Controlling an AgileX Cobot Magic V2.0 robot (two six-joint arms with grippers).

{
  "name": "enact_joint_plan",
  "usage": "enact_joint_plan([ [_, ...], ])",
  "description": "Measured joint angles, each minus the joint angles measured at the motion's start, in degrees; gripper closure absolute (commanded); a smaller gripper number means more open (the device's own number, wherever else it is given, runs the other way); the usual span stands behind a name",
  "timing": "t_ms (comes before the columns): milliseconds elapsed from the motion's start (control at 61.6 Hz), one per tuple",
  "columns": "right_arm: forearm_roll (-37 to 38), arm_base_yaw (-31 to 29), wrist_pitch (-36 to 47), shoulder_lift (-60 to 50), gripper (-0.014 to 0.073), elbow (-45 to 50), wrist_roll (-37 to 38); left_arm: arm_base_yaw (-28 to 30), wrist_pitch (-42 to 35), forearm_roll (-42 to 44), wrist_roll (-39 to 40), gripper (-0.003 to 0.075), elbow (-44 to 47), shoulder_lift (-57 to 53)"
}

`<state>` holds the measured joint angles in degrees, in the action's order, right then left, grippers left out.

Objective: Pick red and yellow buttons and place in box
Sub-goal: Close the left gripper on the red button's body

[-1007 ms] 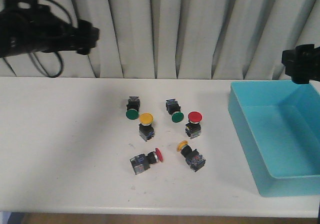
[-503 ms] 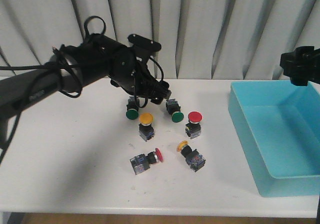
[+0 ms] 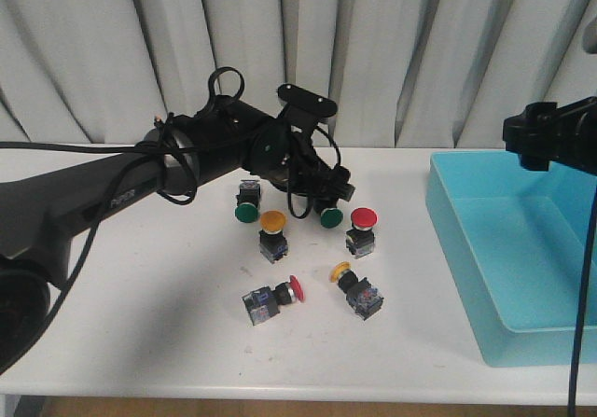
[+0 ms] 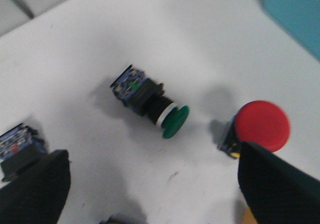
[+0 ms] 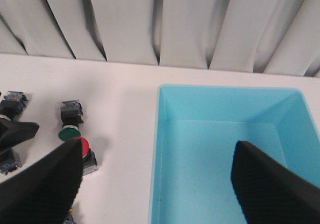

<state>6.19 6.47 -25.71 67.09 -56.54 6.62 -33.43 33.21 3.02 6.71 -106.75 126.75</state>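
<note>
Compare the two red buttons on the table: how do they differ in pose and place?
The farther red button stands upright, its cap on top; the nearer red button lies on its side, its cap pointing sideways. The farther one is closer to the box. Both have red caps on dark block bodies.

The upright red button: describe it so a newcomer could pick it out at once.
Start at the light-blue box on the table's right side. Of the cluster left of it, the upright red button is the nearest. The other red button lies tipped on its side, nearer the table's front edge.
</note>
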Motion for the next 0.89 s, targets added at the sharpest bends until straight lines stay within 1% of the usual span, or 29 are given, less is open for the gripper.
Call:
enact_joint_plan([
  [130,0.0,0.0,0.0,1.2,0.0014,0.0,0.0,-0.4,0.1,-4.3,-1.1,0.009,-4.5,2.8],
  [276,-0.2,0.0,0.0,1.3,0.0014,0.0,0.0,-1.0,2.7,-10.8,-3.5,0.0097,-11.8,7.7],
  [422,-0.2,0.0,-0.3,1.3,0.0014,0.0,0.0,-1.7,3.8,-13.8,-4.1,0.0111,-16.5,11.6],
  [714,-0.2,0.0,-0.4,1.3,0.0014,0.0,0.0,-2.9,3.1,-14.5,-6.7,0.0123,-17.7,15.1],
  [893,-0.4,0.0,-0.4,1.3,0.0014,0.0,0.0,-2.9,3.4,-14.8,-6.7,0.0136,-17.7,16.4],
])
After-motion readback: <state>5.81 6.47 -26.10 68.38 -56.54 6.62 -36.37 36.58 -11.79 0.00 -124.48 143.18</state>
